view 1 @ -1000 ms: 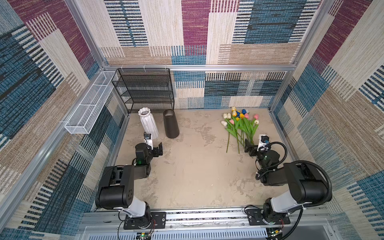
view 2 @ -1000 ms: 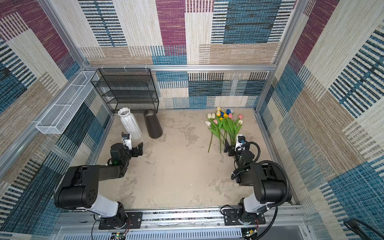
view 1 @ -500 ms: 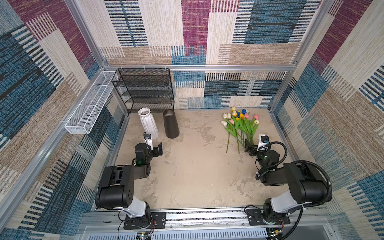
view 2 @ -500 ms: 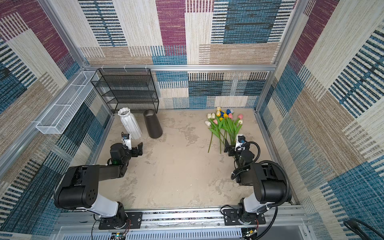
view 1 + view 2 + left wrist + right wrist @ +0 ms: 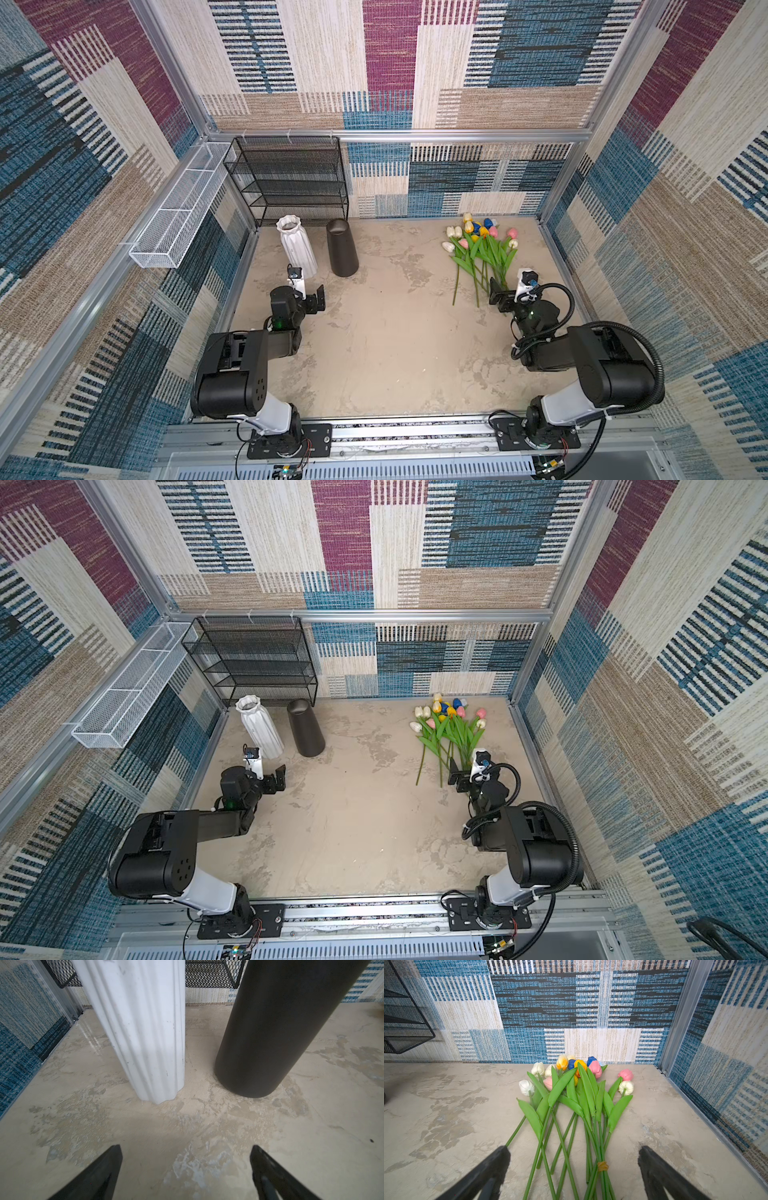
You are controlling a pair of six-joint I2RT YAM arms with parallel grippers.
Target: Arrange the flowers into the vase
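The left tool gapes empty before the white vase — the right tool, likewise, by the flowers.

Top views high, looking down, sharing whole table, wrist views low, near, facing rearward

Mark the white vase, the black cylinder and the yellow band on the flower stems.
white vase (image 5: 145, 1032), left wrist view, ribbed side.
black cylinder (image 5: 270, 1032), left wrist view, smooth side.
yellow band (image 5: 602, 1166), right wrist view, its middle.

Both arms are folded low, forearms stretched forward. The left gripper has its jaws spread wide, and the right gripper matches it (both tilted downward).
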